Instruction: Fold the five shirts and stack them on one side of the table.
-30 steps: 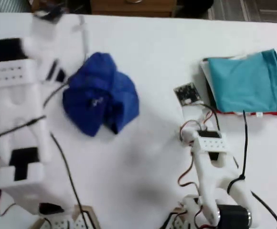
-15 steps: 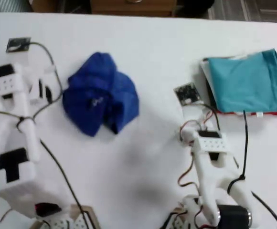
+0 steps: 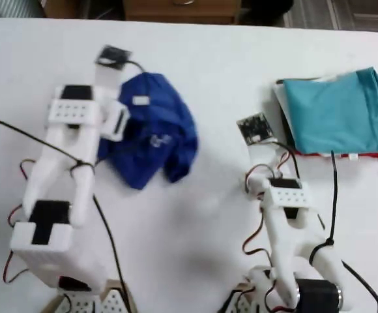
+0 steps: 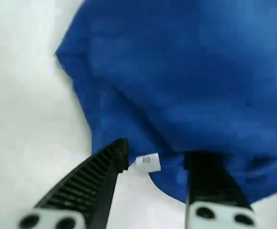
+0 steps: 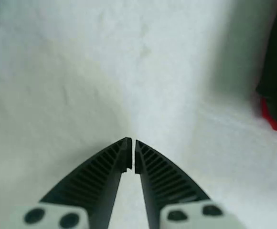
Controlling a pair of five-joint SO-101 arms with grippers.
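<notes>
Apparently most is done: a folded stack (image 3: 339, 111) lies near the right claw (image 5: 133, 148), which is pressed together; the crumpled blue shirt (image 4: 186, 71), not yet folded, has its edge inside the spread left claw (image 4: 157, 160).

A crumpled blue shirt (image 3: 153, 130) lies left of centre; a folded teal shirt (image 3: 339, 111) tops the right-side stack (image 3: 345, 154).

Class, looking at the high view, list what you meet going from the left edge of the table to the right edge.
left arm → blue shirt → right arm → stack of folded shirts, teal on top
</notes>
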